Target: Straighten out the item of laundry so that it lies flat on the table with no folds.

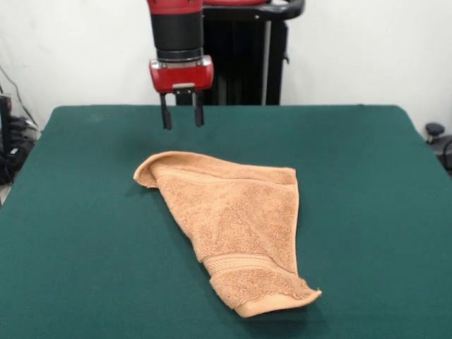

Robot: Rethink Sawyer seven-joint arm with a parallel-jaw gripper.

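The table [85, 233] has a dark green, felt-like cloth top that spans nearly the full width of the view. One item lies directly on it: an orange-tan terry towel [236, 219], roughly triangular, near the centre, with its banded hem toward the near edge.

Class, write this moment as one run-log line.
gripper: open, empty, above table | towel: folded, roughly triangular, untouched | task: not done
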